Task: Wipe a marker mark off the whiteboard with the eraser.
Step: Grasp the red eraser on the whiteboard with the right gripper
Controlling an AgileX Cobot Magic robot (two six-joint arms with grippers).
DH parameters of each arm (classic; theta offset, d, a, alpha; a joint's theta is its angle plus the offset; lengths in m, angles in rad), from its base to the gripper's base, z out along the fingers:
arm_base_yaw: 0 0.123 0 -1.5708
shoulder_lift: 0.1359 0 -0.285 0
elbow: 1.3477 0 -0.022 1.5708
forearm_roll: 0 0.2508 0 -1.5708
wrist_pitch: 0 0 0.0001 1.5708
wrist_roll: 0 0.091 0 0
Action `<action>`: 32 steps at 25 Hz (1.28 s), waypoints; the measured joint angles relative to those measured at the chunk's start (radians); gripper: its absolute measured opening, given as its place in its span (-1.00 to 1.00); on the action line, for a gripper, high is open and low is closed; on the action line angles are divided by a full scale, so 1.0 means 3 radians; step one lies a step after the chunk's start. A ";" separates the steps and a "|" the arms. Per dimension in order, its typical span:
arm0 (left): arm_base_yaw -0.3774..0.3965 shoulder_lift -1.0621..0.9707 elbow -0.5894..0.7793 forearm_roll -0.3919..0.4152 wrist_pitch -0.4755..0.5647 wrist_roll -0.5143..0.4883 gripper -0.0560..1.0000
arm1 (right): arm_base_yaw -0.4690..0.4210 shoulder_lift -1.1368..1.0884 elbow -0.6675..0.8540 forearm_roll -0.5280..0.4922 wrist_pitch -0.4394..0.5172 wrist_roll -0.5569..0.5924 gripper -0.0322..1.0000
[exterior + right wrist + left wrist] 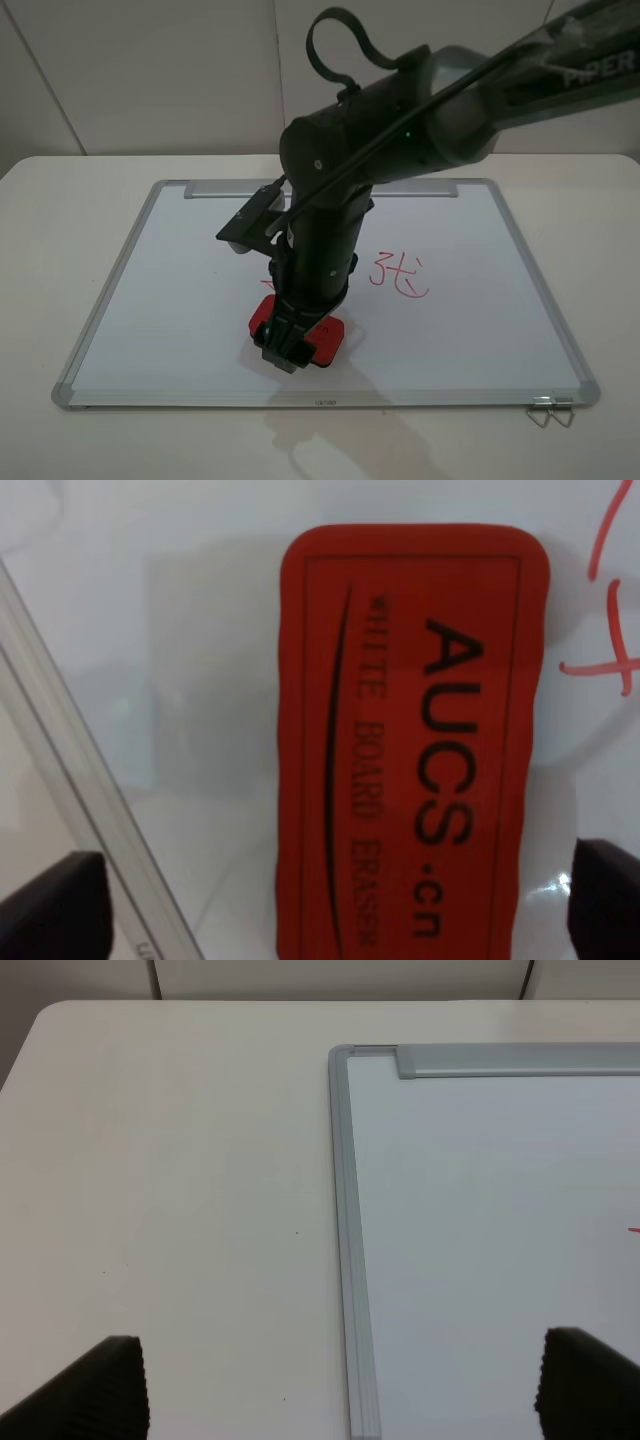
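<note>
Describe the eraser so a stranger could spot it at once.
A silver-framed whiteboard lies on the pale table. Near its camera-side edge, below the black arm, sits the eraser. It is the only solid red block, lettered AUCS, unlike the thin red scribble nearby.

You're looking at a white whiteboard [480, 330] with a silver frame and grey corner caps, on a cream-white table [60, 200]. The eraser [415, 740] in the middle of the right wrist view is bright red, with dark "AUCS" lettering, a thin dark border and one curved dark line. In that view's upper right you'll see the marker mark [600, 666] as thin red strokes on white. Right of centre in the high view, the smaller scribble [398, 275] is the same red. The arm [400, 130] across the top there is glossy black with pale lettering. The left gripper [340, 1390] has black, finely ribbed fingers [100, 1390]. The right gripper [335, 905] has plain black ones [50, 905].
</note>
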 joint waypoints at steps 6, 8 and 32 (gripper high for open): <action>0.0000 0.0000 0.0000 0.0000 0.0000 0.0000 0.57 | 0.0000 0.0124 -0.0008 -0.0026 -0.0109 -0.0001 0.65; 0.0000 0.0000 0.0000 0.0000 0.0000 0.0000 0.57 | 0.0000 0.0154 -0.0008 -0.0026 -0.0128 -0.0001 0.65; 0.0000 0.0000 0.0000 0.0000 0.0000 0.0000 0.57 | 0.0000 0.0310 -0.0008 -0.0025 -0.0397 -0.0001 0.51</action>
